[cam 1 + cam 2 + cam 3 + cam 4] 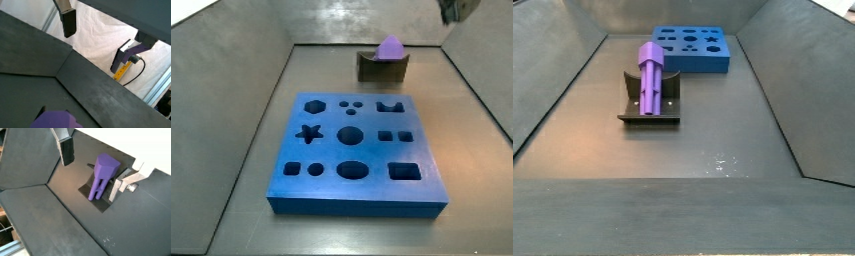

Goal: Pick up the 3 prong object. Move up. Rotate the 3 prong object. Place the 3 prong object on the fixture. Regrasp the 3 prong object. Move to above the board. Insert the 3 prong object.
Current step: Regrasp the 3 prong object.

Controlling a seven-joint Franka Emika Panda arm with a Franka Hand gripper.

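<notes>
The light-purple 3 prong object (649, 70) stands in the dark fixture (651, 108), its thick end raised in the notch, as both side views show (389, 46). In a wrist view the 3 prong object (103, 175) leans on the fixture (101, 198) with its prongs pointing down to the base plate. My gripper (91, 180) is open and holds nothing. One finger (65, 150) stands well off to one side of the piece and the silver finger (127, 182) close beside it. The blue board (356, 150) lies flat on the floor, apart from the fixture (382, 68).
Grey sloping walls enclose the floor on all sides. In a wrist view white cloth (100, 35) and a black cable (121, 74) show beyond the wall. A dark part of the arm shows at the frame's corner (452, 10) in a side view.
</notes>
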